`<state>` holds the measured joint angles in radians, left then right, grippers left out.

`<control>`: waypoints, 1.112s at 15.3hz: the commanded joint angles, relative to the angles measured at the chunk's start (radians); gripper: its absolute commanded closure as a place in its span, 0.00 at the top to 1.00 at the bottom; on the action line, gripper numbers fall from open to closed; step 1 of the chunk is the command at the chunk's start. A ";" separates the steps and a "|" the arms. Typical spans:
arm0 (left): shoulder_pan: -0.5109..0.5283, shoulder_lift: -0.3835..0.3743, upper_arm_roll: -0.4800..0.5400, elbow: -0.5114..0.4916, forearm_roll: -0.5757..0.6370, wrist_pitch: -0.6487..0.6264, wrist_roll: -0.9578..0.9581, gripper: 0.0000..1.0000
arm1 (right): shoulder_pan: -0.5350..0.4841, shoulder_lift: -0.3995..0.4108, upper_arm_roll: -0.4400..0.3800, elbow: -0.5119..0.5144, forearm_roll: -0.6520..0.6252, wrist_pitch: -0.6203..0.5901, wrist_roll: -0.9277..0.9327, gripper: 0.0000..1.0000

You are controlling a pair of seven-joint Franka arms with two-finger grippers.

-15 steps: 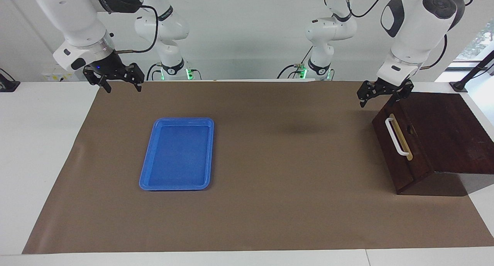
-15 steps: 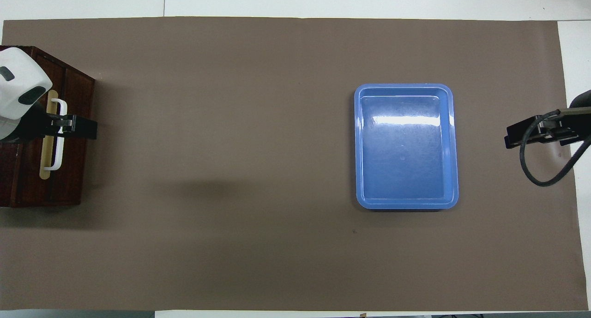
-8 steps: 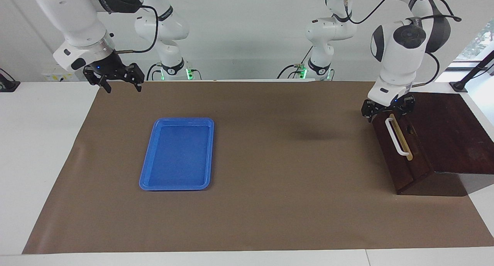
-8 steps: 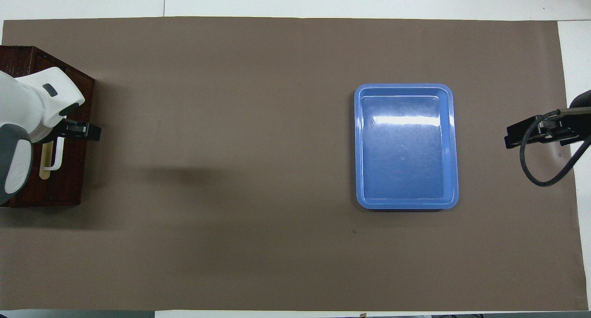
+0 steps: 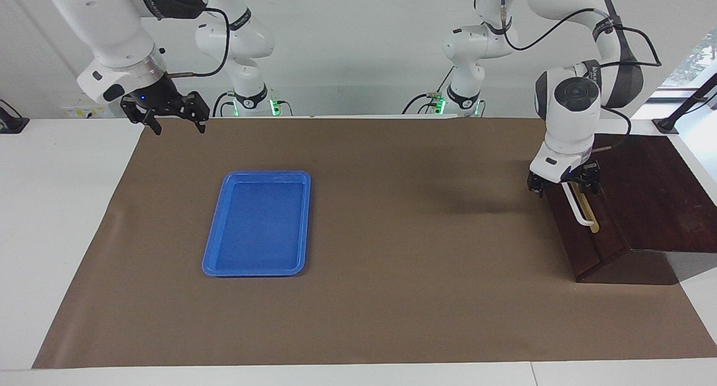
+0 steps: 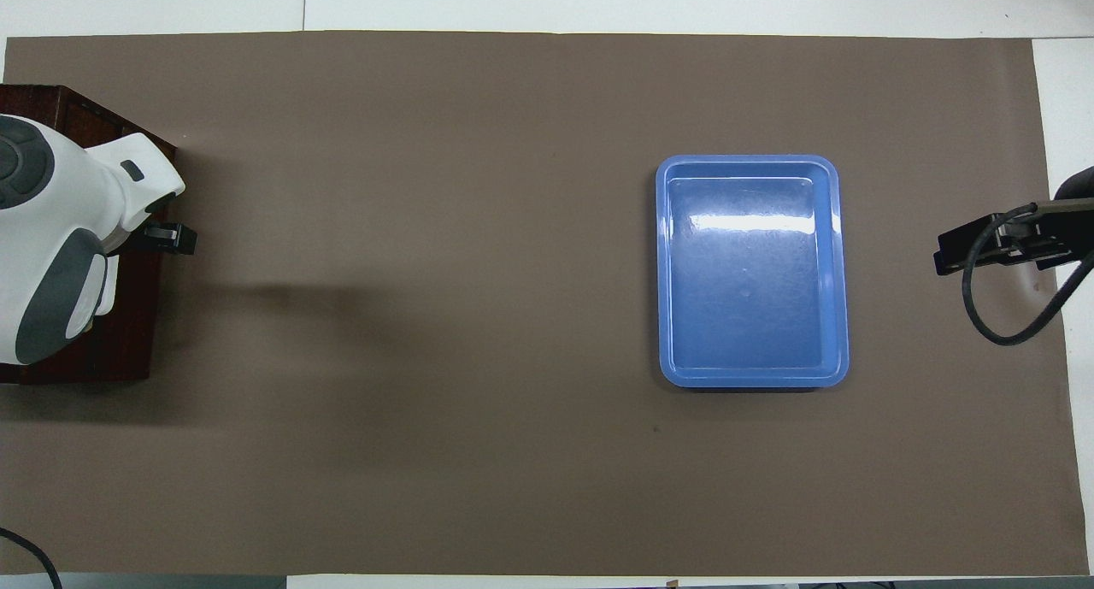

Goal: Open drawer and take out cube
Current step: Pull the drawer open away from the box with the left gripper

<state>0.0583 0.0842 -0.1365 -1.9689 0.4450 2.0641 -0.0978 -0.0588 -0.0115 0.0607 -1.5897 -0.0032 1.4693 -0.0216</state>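
The dark brown wooden box stands at the left arm's end of the table. Its drawer is shut, and the front slants toward the table's middle. My left gripper is down at the drawer front, open, with its fingers still above the white bar handle. In the overhead view the left arm covers most of the handle, and only one finger sticks out past the drawer. The yellow cube is hidden. My right gripper waits open above the middle of the mat's edge at the right arm's end.
A flat blue tray lies empty on the brown mat, toward the right arm's end; it also shows in the overhead view. The right gripper hangs beside it at the mat's edge.
My left gripper has come down from above the box's top edge toward the drawer front and is still above the handle. The right arm has not moved.
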 commanded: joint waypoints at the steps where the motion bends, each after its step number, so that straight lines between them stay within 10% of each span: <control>1: 0.037 -0.001 -0.003 -0.041 0.024 0.080 -0.014 1.00 | -0.018 -0.015 0.011 -0.018 -0.004 -0.004 0.005 1.00; 17: 0.028 0.011 -0.008 -0.123 0.024 0.186 -0.014 1.00 | -0.027 -0.025 0.010 -0.041 -0.006 -0.004 0.005 1.00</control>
<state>0.0980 0.1048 -0.1424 -2.0661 0.4511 2.2244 -0.0978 -0.0600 -0.0137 0.0590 -1.6015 -0.0032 1.4684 -0.0216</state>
